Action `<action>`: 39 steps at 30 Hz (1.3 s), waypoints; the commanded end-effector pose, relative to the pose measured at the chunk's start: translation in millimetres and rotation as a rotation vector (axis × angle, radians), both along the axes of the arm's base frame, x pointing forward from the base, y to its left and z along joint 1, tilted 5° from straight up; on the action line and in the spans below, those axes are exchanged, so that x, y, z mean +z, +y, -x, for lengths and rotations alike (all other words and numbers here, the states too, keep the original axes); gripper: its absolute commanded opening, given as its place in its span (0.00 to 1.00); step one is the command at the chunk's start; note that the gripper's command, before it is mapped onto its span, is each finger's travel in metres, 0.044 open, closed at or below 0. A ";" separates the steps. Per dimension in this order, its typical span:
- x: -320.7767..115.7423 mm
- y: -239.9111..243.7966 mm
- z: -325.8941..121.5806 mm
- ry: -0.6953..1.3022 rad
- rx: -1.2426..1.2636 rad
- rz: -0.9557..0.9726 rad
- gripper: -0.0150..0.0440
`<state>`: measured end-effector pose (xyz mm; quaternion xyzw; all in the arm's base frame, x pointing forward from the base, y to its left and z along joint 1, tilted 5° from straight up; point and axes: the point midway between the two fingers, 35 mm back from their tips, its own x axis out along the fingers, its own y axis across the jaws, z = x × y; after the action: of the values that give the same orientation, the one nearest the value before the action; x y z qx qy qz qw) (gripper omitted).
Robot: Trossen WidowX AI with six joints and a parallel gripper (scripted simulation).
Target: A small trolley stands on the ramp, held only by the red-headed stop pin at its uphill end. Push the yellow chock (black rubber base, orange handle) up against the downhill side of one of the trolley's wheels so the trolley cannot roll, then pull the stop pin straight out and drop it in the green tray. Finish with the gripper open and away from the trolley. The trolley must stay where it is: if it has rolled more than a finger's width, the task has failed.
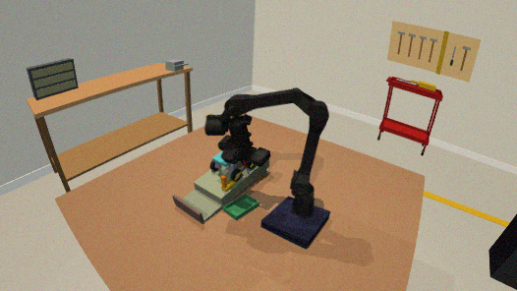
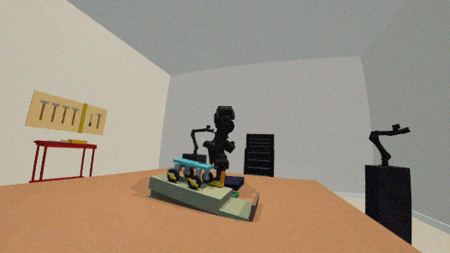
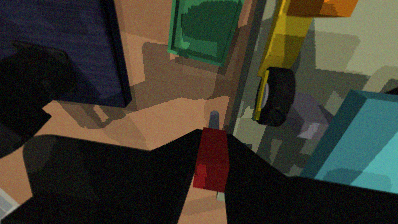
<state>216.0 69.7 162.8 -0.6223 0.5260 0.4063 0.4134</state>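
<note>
My gripper [image 1: 245, 162] [image 3: 212, 138] is shut on the red-headed stop pin [image 3: 213, 162]; its grey shaft sticks out past the fingertips. It hangs beside the trolley, over the strip between ramp and arm base. The trolley [image 1: 221, 158] [image 2: 192, 164] [image 3: 365, 145], with a cyan deck and black wheels, stands on the pale green ramp [image 1: 208, 179] [image 2: 188, 197]. The yellow chock [image 1: 228, 186] [image 2: 216, 184] [image 3: 290, 42] with its orange handle sits at the downhill side of the near wheel [image 3: 281, 95] and appears to touch it. The green tray [image 1: 246, 211] [image 3: 197, 54] shows no pin inside.
The dark blue arm base [image 1: 295, 223] [image 2: 235, 182] [image 3: 102, 50] stands near the tray. A raised dark stop board [image 1: 189, 208] [image 2: 255, 207] closes the ramp's low end. The tray lies beside the ramp's lower part.
</note>
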 end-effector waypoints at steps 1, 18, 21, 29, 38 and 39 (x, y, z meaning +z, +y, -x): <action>-2.5 14.8 1.9 0.001 -0.001 -0.006 0.25; -12.4 63.4 9.4 0.008 0.017 -0.012 0.25; -12.4 62.8 9.5 0.029 0.092 -0.019 0.25; -12.3 60.9 9.8 0.092 0.326 -0.039 0.25; -12.2 58.9 9.8 0.158 0.588 -0.059 0.25; -12.2 58.6 9.8 0.165 0.617 -0.061 0.25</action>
<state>207.0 129.1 150.7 -0.6990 0.3574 0.5602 0.2644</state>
